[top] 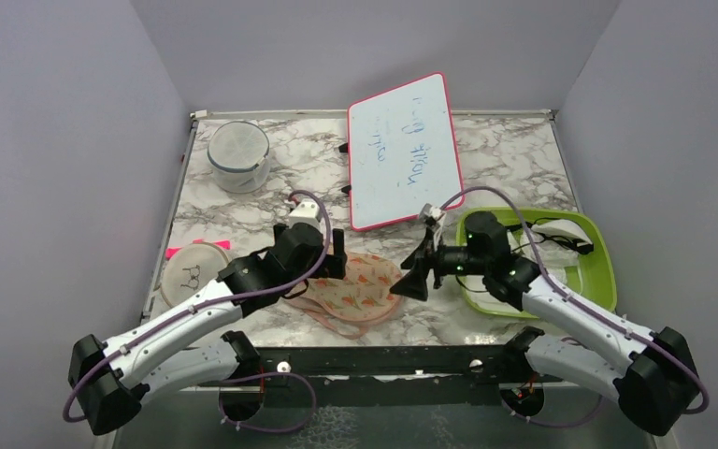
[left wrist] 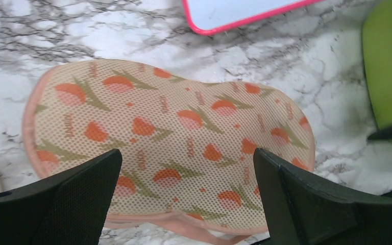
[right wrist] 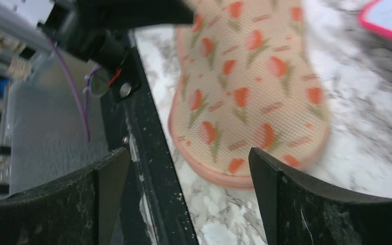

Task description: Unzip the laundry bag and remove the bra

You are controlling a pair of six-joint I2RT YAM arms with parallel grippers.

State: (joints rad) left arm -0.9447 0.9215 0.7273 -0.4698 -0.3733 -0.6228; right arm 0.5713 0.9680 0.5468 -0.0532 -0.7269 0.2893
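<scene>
Peach-pink laundry bag (top: pixel 363 286) lies flat, apparently zipped; bra not visible. Left gripper (left wrist: pixel 187 157) and right gripper (right wrist: pixel 189 153) hover wide open, empty. Next: locate and pinch the zip pull.

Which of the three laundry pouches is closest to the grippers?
The flat peach-pink laundry bag with orange motifs, lying between the left gripper and right gripper. The white mesh cylinder stands back left; the white disc pouch lies at the left edge.

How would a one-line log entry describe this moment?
left gripper: open, aimed at laundry bag | right gripper: open, empty | laundry bag: flat on table | bra: not seen
</scene>
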